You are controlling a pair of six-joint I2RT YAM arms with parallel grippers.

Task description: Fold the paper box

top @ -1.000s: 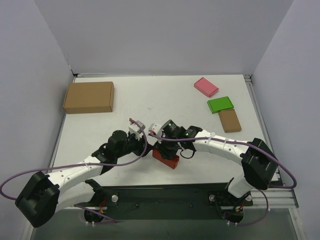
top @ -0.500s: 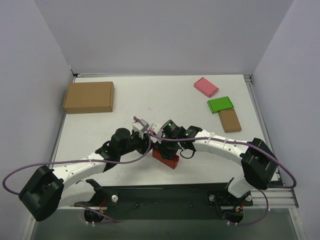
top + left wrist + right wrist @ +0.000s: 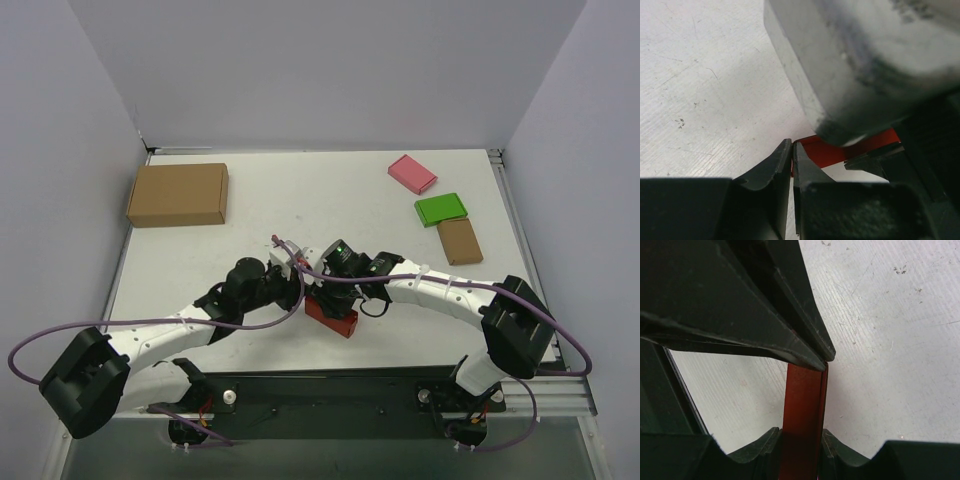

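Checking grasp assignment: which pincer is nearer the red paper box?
Right. The right pincer is clamped on the paper box itself. The left pincer, nearly closed, sits at the box's edge, and contact there is unclear.

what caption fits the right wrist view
Right gripper pinching the red box by its thin edge, white table behind.

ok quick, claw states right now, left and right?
left claw: closed to a slit at the paper box edge; whether it pinches it cannot be told.
right claw: closed on the paper box.
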